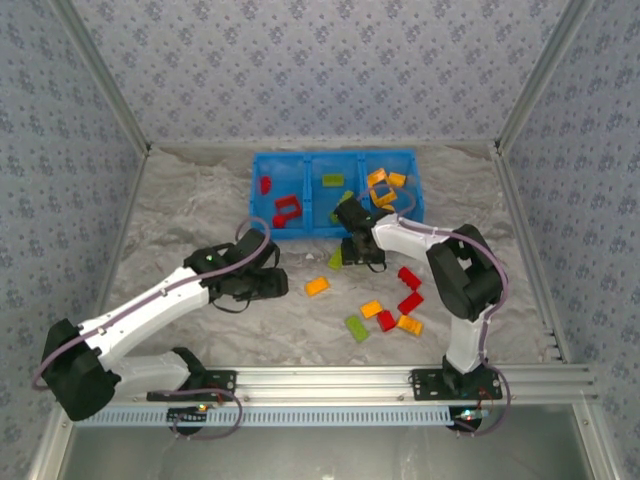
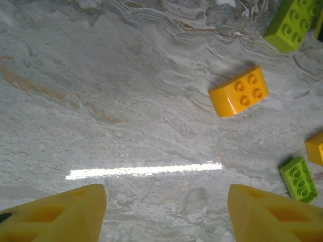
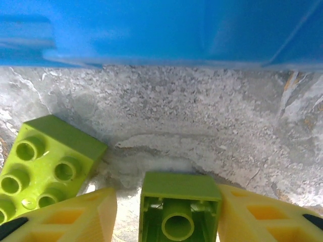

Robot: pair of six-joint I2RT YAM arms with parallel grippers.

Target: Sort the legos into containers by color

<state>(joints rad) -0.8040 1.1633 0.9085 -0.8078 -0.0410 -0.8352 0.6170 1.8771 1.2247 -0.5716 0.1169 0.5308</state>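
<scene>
An upturned lime green lego (image 3: 179,212) lies just at 6 o'clock of the blue bin (image 3: 151,30), between the right gripper (image 3: 167,195) fingers, which stand apart with a gap at its 9 o'clock side. The left gripper (image 2: 166,201) hangs spread over the table (image 2: 126,101), an orange-yellow lego (image 2: 238,92) at its 3 o'clock.

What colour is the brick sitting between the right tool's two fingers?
The brick is lime green, clearest in the right wrist view.
</scene>
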